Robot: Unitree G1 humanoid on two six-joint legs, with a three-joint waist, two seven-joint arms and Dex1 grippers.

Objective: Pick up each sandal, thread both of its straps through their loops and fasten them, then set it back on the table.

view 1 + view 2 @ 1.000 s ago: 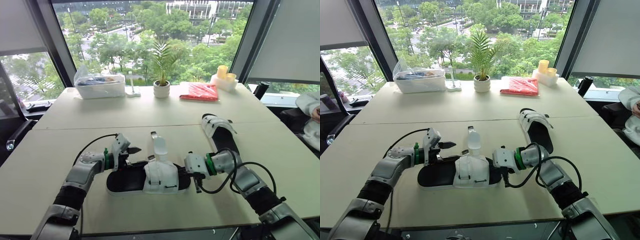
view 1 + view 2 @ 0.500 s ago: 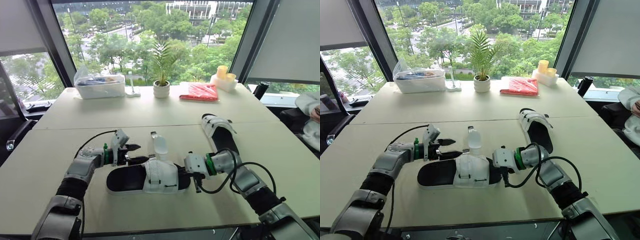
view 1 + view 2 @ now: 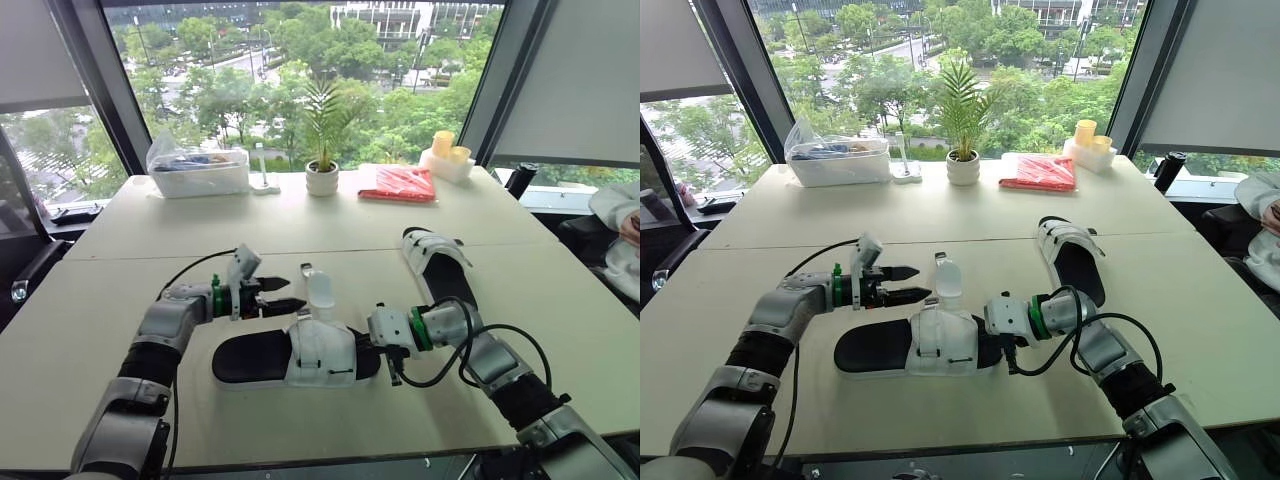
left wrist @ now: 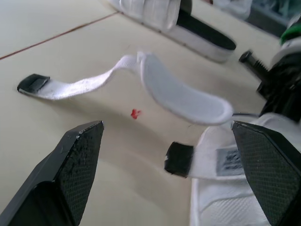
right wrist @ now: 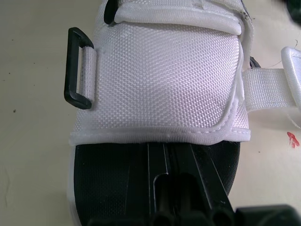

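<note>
Your L gripper (image 3: 296,291) is hovering w/ fingers apart by the loose woven strap (image 4: 94,83); R gripper (image 3: 374,346) is shut at the right end of the white-mesh, black-soled sandal (image 3: 320,352), lying flat on the smooth beige table (image 3: 90,290).

Bright daylight from the far windows (image 3: 300,80) leaves soft shadows on the table (image 3: 300,225).

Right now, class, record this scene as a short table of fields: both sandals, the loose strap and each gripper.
Near sandal: flat on the table, between the grippers
Loose strap: unthreaded, sticking out from the near sandal's far side
Left gripper: open, empty, aimed at the loose strap
Right gripper: at the near sandal's right end
Far sandal: on the table, untouched, farther back on the right
</note>
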